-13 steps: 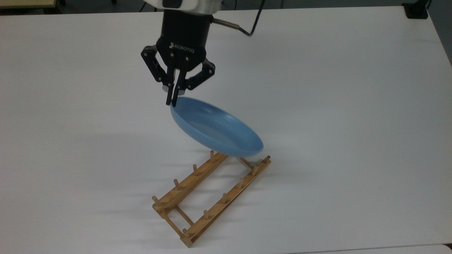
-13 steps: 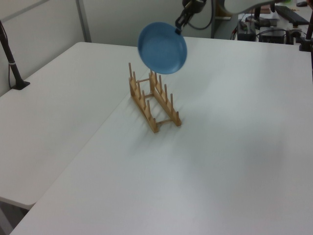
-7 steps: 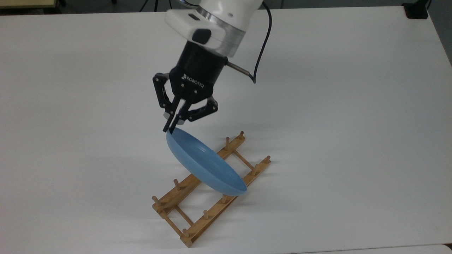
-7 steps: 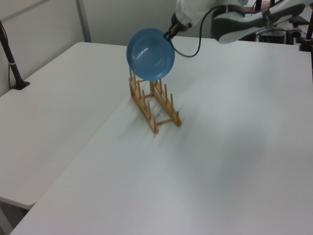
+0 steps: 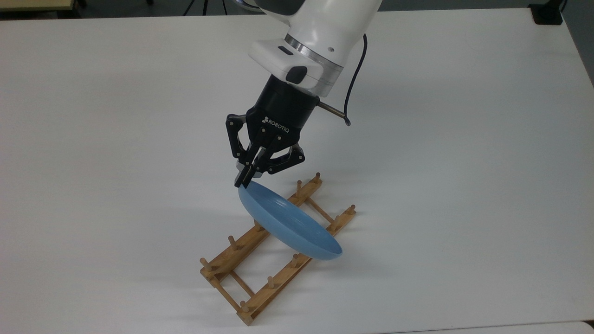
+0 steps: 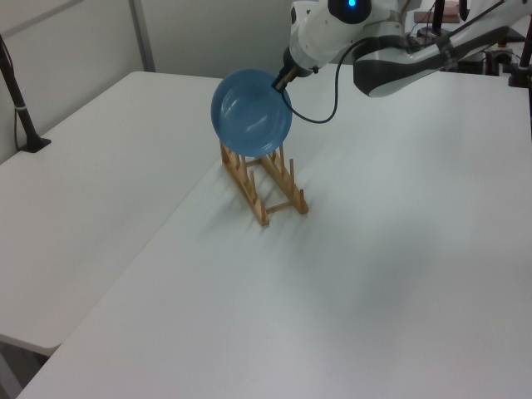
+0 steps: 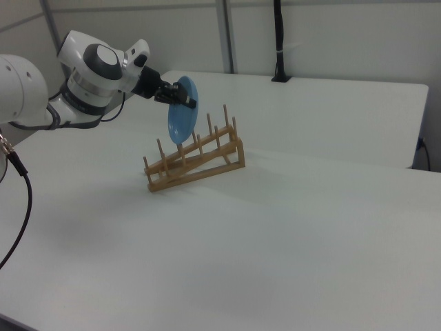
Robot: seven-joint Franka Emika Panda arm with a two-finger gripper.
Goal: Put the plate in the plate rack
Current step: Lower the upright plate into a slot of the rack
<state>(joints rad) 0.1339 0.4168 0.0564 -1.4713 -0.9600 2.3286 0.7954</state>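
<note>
- Pinching the plate (image 5: 290, 227) by its upper rim, the gripper (image 5: 244, 181) held it tilted over the plate rack (image 5: 274, 246).
- Its black body read "ROBOTIQ".

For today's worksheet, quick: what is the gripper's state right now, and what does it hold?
Gripper: shut on the plate, pinching its rim above the rack.

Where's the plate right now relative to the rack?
The plate hangs tilted from the gripper, which pinches its upper rim, over the middle of the plate rack in the top view; whether it touches the pegs is unclear.
</note>
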